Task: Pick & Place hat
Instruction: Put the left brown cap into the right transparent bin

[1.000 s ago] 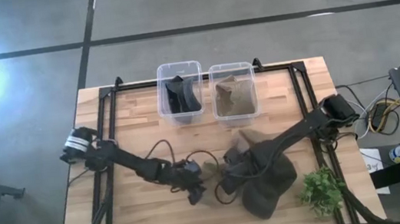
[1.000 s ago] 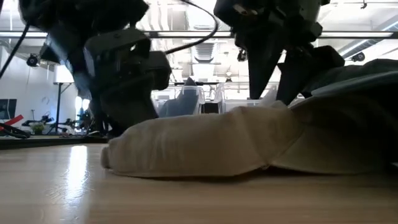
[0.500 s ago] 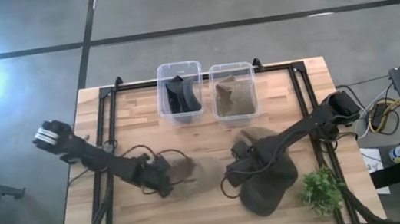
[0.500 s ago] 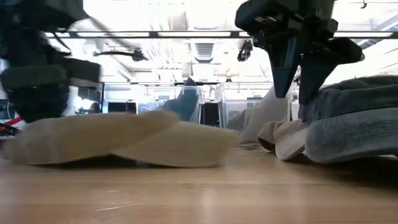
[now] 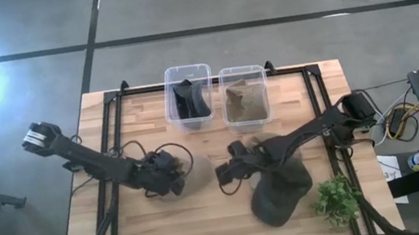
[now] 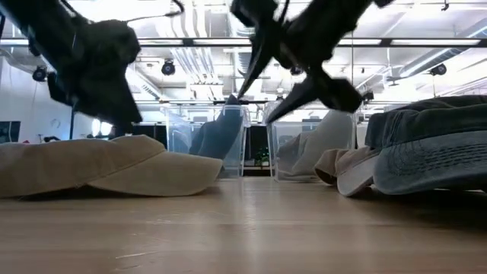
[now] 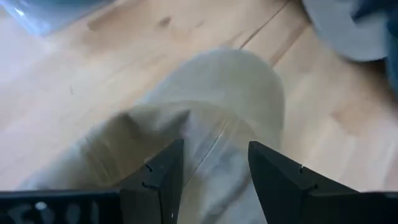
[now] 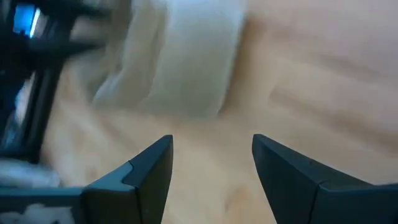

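A tan hat lies flat on the table left of centre, resting on its brim and crown. My left gripper hangs just above its crown, fingers open on either side of the cloth without touching it. My right gripper stands open in the air to the right of this hat, slanting down toward it. Behind it, a grey-blue hat lies on a pile at the right, with a tan brim showing under it.
Two clear bins stand at the table's far side. The left one holds a dark hat and the right one a tan hat. A green plant sits at the near right corner. Black frame rails run along both sides.
My left gripper has gone toward the table's left edge and up, pulling the tan hat leftward across the table from beside the pile; the hat now lies flat and apart. My right gripper has left the pile, moved a little left and tipped to a slant, staying open.
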